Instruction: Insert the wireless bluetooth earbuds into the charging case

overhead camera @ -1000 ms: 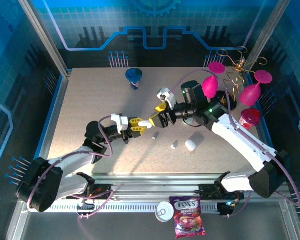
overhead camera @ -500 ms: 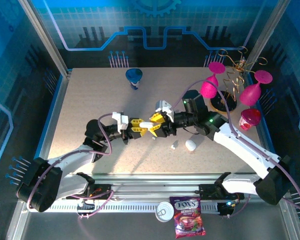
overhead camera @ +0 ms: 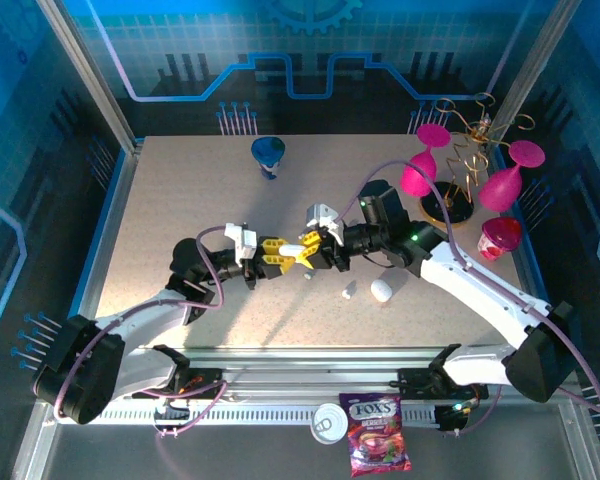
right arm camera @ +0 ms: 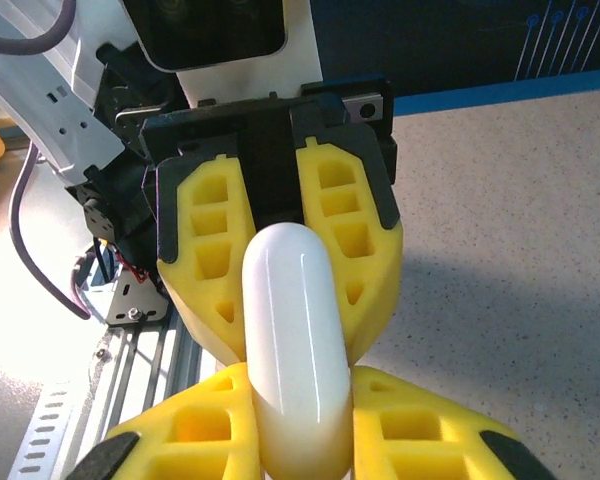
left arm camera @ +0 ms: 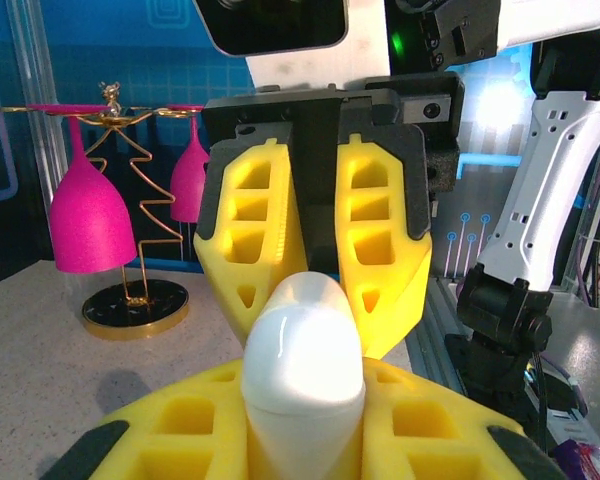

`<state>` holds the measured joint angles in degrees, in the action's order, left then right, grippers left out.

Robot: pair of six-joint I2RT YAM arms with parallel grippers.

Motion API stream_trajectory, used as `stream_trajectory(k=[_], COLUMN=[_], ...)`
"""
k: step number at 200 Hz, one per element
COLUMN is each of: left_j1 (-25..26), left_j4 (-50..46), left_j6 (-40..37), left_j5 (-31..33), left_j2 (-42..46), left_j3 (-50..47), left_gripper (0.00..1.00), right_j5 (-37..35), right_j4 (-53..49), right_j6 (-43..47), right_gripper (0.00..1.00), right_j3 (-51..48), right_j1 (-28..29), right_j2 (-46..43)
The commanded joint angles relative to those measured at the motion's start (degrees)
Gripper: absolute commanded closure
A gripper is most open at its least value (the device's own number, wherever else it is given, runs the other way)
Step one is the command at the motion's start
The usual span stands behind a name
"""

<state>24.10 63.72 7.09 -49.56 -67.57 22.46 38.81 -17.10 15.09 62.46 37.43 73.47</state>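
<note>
The white pebble-shaped charging case (left arm camera: pixel 302 370) hangs above the middle of the table, closed, and both grippers grip it end to end. My left gripper (overhead camera: pixel 290 253) is shut on one end, its yellow fingers (left arm camera: pixel 190 425) pressed to both sides. My right gripper (overhead camera: pixel 316 247) faces it, and its fingers (right arm camera: pixel 420 420) clamp the other end of the case (right arm camera: pixel 290 330). A tiny white earbud (overhead camera: pixel 349 290) lies on the table just right of the grippers. Another earbud (overhead camera: pixel 309 273) lies below them.
A second white case (overhead camera: pixel 381 290) lies beside the earbud. A blue funnel-shaped cup (overhead camera: pixel 269 153) stands at the back. Magenta glasses on a gold rack (overhead camera: pixel 458 165) and a red cup (overhead camera: pixel 501 236) crowd the right edge. A can (overhead camera: pixel 330 421) and a candy bag (overhead camera: pixel 378 446) sit beyond the front rail.
My right gripper came down and to the left to meet the left one, then closed its open fingers onto the case. The left gripper kept still with the case.
</note>
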Motion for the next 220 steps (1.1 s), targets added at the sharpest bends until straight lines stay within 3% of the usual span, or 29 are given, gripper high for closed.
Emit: stream_trajectory(k=[1, 27, 46, 84, 141, 174, 220], left_j1=[-0.10, -0.30, -0.40, -0.37, -0.33, -0.33, -0.33], left_j4=[1.67, -0.33, -5.79, -28.28, -51.92, -63.00, -69.40], left_j6=[-2.35, -5.80, -10.75, -19.61, -21.42, -19.41, -17.46], left_j5=[3.74, 10.30, 18.73, 33.81, 46.36, 51.43, 50.01], left_j2=[0.26, 3.20, 8.14, 20.41, 32.35, 38.04, 39.37], left_j3=[-0.19, -3.18, -6.00, -6.56, -4.15, -2.35, -0.02], left_gripper=[0.56, 0.18, 0.04, 0.01, 0.01, 0.01, 0.01], right_j5=[-1.43, -7.32, -14.05, -21.84, -18.51, -16.62, -14.83], right_j4=[0.73, 4.09, 6.06, 5.36, 5.23, 2.14, 1.19], right_j6=[-1.27, -6.27, -11.92, -19.71, -32.49, -38.36, -40.78], right_gripper=[0.86, 0.97, 0.90, 0.92, 0.94, 0.93, 0.87], right_j3=[0.53, 0.39, 1.58, 8.74, 25.60, 35.83, 40.77], right_j1=[0.23, -1.27, -2.75, -3.69, -1.64, -0.21, 0.10], right_j2=[0.22, 1.68, 5.24, 17.31, 41.75, 53.76, 61.28])
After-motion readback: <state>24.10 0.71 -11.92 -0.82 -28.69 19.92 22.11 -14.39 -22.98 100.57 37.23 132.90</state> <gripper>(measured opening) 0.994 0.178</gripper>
